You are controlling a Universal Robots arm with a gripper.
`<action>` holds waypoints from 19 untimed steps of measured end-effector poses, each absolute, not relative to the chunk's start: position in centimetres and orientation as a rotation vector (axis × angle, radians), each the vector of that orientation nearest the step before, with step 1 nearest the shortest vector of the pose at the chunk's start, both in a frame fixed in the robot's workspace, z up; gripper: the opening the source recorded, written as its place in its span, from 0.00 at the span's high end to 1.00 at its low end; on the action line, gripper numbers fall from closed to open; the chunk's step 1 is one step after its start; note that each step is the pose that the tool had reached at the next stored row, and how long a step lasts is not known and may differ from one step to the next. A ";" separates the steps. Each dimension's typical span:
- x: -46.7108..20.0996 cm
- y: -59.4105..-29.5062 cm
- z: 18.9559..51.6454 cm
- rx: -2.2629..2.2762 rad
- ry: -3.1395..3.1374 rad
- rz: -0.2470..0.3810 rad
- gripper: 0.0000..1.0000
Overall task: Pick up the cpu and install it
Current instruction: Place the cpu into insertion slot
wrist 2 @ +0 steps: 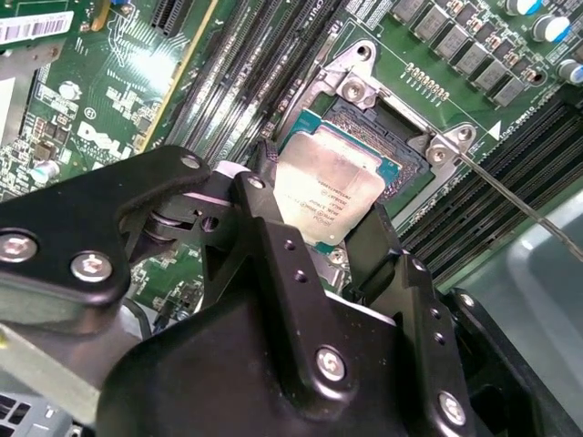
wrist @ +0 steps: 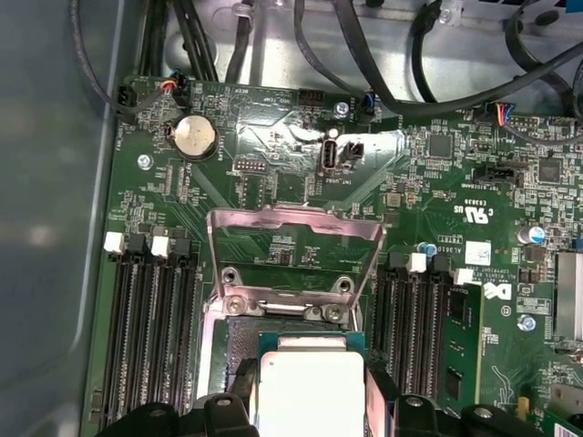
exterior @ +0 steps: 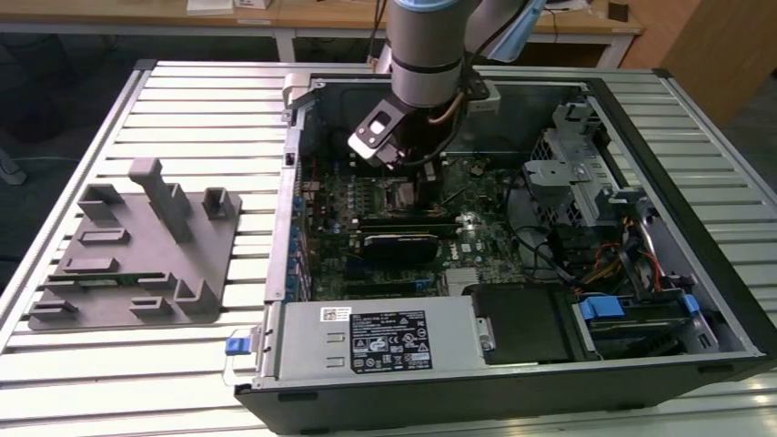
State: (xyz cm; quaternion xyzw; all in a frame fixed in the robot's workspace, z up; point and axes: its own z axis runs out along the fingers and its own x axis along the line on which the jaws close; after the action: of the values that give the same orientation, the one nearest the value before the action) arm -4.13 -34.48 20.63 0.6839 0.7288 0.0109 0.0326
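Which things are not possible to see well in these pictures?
1. Second wrist view: the hand covers two sides of the cpu. Whether the cpu touches the socket cannot be told.
2. First wrist view: the picture's edge cuts off the cpu and the hand.
3. Exterior view: the arm hides the cpu.

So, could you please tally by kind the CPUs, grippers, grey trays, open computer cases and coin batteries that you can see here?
cpu: 1
gripper, closed on the cpu: 1
grey tray: 1
computer case, open: 1
coin battery: 1
Total: 5
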 end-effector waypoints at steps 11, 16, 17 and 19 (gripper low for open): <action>-4.2 -34.5 20.3 2.117 2.243 0.046 0.45; -4.3 -34.4 20.2 2.119 2.241 0.048 0.45; -4.3 -34.3 20.2 2.120 2.241 0.048 0.45; -4.4 -34.3 20.1 2.120 2.241 0.048 0.45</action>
State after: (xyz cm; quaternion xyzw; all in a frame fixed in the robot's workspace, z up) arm -4.35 -34.28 20.14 0.6869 0.7261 0.0155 0.0283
